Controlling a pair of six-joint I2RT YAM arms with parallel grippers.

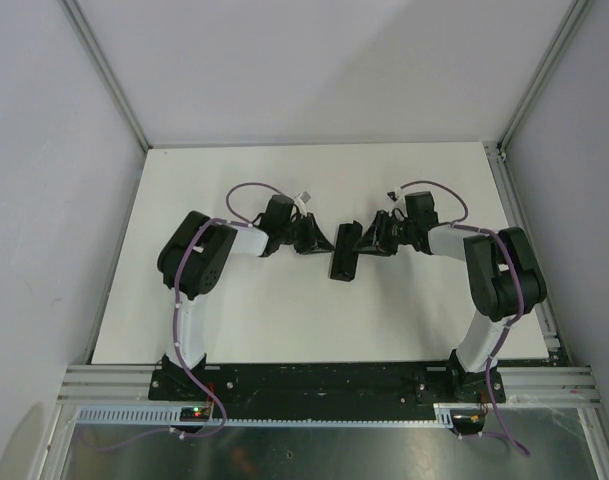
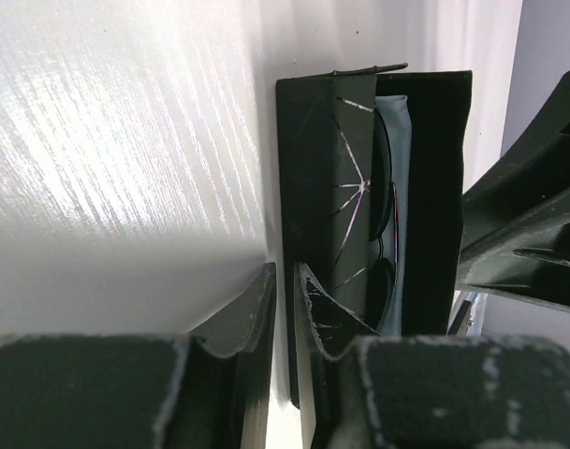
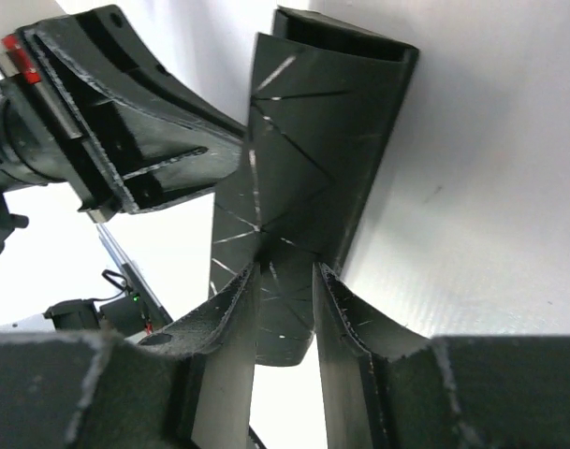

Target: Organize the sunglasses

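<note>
The black case (image 1: pixel 342 262) lies mid-table between both arms. In the left wrist view its creased lid flap (image 2: pixel 322 150) stands half raised. Behind the flap lie the sunglasses (image 2: pixel 382 201) with dark lenses, on a light blue cloth (image 2: pixel 403 178). My left gripper (image 2: pixel 285 281) is nearly shut, with the case's left edge in the thin gap between its fingers. It also shows in the top view (image 1: pixel 324 243). My right gripper (image 3: pixel 286 271) has its fingers a little apart, and their tips are at the creased flap (image 3: pixel 313 122). It also shows in the top view (image 1: pixel 364 240).
The white table (image 1: pixel 234 320) is ringed by grey enclosure walls and metal rails (image 1: pixel 524 200). The right gripper's body (image 2: pixel 528 215) crowds the case's right side. The left gripper's body (image 3: pixel 125 122) crowds its left side. A black base bar (image 1: pixel 324 380) runs along the near edge.
</note>
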